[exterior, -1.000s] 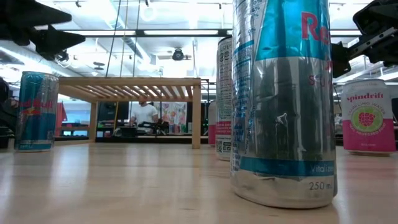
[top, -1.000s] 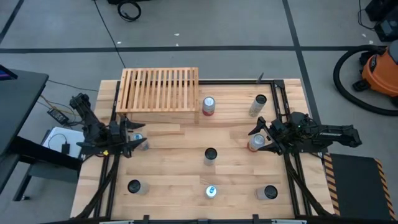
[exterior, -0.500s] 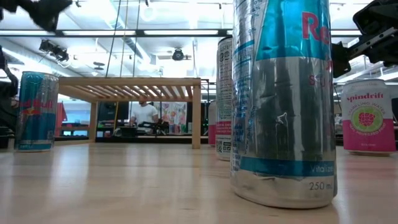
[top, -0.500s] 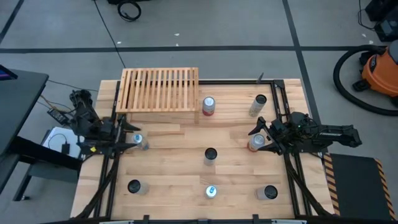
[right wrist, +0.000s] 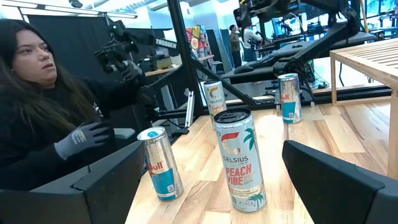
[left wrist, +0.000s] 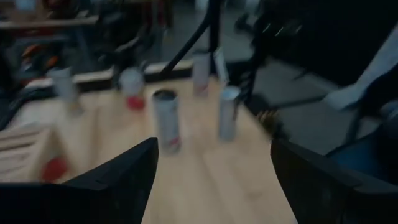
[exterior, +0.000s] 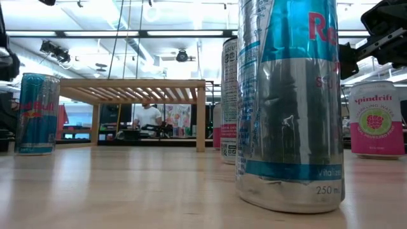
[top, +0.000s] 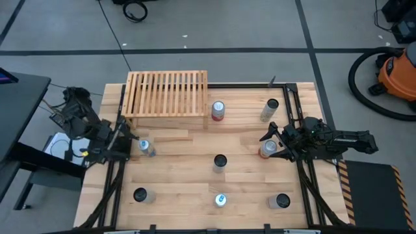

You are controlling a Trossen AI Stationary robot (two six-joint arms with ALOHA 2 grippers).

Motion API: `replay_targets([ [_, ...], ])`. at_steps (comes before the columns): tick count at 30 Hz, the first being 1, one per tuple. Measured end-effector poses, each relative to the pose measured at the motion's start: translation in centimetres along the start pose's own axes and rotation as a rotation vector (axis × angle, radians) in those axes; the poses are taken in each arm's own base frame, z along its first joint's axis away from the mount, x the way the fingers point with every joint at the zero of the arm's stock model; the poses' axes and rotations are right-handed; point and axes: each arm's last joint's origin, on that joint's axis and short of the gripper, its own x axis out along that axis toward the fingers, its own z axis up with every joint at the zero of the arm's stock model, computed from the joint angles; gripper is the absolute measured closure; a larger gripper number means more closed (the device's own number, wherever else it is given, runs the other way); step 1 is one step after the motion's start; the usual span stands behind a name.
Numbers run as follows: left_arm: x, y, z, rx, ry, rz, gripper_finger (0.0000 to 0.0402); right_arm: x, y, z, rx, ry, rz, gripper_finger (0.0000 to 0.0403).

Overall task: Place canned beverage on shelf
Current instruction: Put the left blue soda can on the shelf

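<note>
While both grippers gape empty, shelf – pale wood, slatted top, apparently bare – plain legs.

Left wrist view blurred: cans on the table unreadable. Low view: near blue-silver can cut off at top edge, brand lettering incomplete; it hides table behind. High view: can labels too small to read.

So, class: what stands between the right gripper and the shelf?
In the high view, one red-banded can beside the shelf; then a dark-topped silver can, and another can at the right gripper's fingers.
</note>
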Motion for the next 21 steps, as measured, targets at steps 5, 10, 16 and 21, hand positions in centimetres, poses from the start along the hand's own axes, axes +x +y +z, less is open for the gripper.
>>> replay_targets([
  [5,0.1,0.1,-0.5,-0.014,0.208,0.105,0.0086,0.0,0.0,0.0,0.000,0.000,-0.001,0.0013],
  [10,0.7,-0.1,-1.8,-0.099,0.348,0.184,0.0086,0.0,0.0,0.0,0.000,0.000,0.000,0.0013],
  [16,2.0,-1.0,-3.2,-0.134,0.451,0.210,0.0086,0.0,0.0,0.0,-0.001,-0.001,0.000,0.0013],
  [21,2.8,-1.3,-4.3,-0.128,0.527,0.263,0.0086,0.0,0.0,0.0,0.000,-0.001,0.000,0.0013],
])
